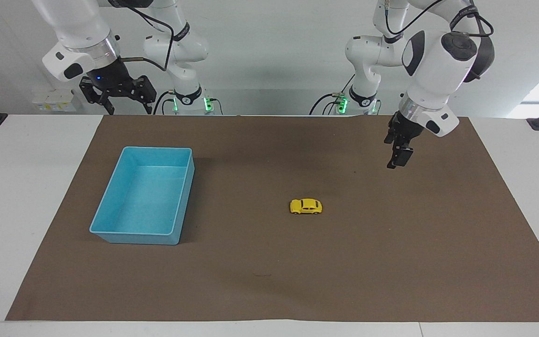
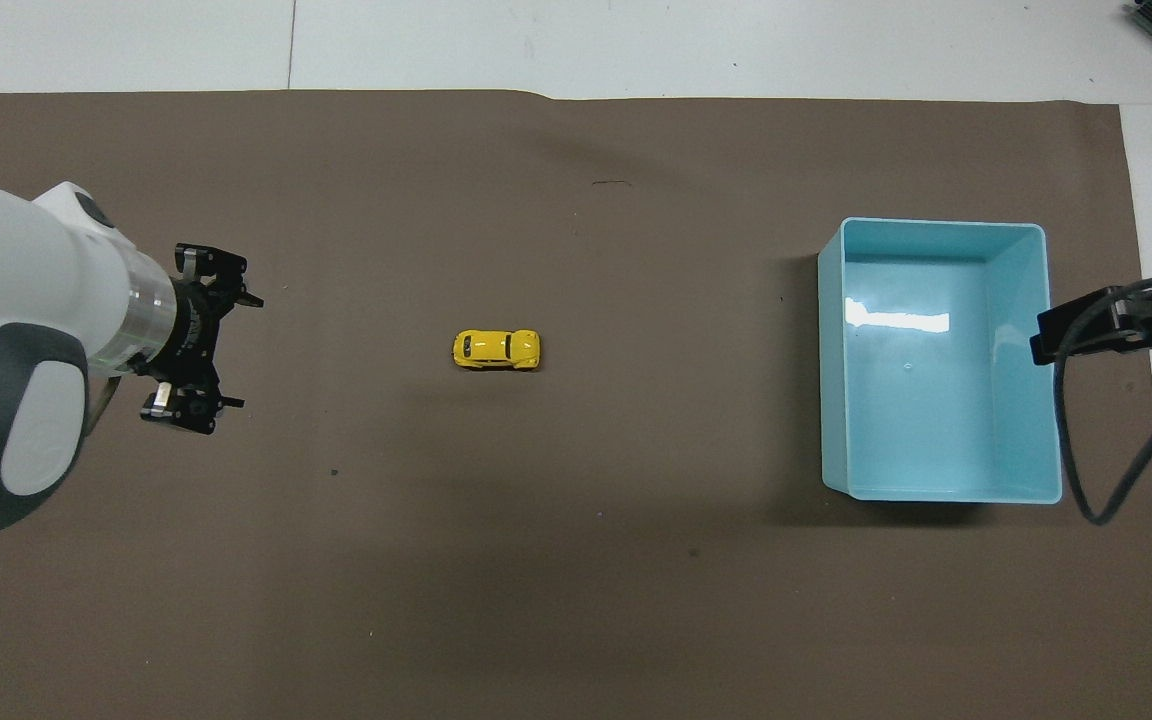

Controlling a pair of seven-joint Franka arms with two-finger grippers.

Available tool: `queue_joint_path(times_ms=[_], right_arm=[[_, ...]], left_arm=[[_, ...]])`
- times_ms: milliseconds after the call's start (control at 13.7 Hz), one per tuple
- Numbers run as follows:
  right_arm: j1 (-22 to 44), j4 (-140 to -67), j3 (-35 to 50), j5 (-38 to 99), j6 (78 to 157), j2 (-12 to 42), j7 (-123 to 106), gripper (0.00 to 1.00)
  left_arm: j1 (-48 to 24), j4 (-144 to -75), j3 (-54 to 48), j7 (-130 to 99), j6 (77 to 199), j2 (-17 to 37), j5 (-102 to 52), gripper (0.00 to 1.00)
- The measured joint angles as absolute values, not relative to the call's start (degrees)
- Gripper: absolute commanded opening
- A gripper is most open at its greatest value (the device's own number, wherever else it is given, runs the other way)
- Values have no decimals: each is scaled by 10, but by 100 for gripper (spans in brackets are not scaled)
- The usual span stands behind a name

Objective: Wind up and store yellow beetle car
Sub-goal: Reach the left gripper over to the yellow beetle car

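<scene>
White wall and a pale tabletop (image 1: 26, 196) form the setting, most of it covered by a matte brown paper sheet (image 1: 391, 262) with a faint wrinkle along the edge farthest from the robots. Taken from the robots outward, the right end effector (image 1: 116, 96) is found first, waiting raised by the sheet's edge at the right arm's end, its fingers seen spread. The left end effector (image 2: 202, 340) is held in the air over bare sheet toward the left arm's end, fingers pointing down and set apart. Farther out, the yellow beetle car (image 1: 306, 206) is seen resting on its wheels near the middle of the sheet, untouched, its long axis laid along the table's length, from one arm's end toward the other. It lies from the left end effector toward the middle of the table, and that arm is judged the nearer one. The body is rounded, glossy and hard, with dark windows, so a grip across its narrow flanks is judged the likeliest. Beside it, well apart toward the right arm's end, a light blue bin (image 1: 183, 199) of smooth plastic is seen, rectangular, open-topped and holding nothing.
</scene>
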State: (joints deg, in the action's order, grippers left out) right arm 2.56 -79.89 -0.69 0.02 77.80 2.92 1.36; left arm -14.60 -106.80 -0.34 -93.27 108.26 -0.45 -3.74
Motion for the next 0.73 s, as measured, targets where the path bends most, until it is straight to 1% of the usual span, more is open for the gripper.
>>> queue_joint_path(times_ms=[439, 732], right_arm=[[26, -799, -7, 0, 778, 29, 14, 100], [26, -799, -7, 0, 778, 29, 14, 100]], left_arm=[[-206, -1070, -5, -1080, 1144, 45, -38, 100], [-253, -1071, -6, -1152, 1217, 97, -38, 100]])
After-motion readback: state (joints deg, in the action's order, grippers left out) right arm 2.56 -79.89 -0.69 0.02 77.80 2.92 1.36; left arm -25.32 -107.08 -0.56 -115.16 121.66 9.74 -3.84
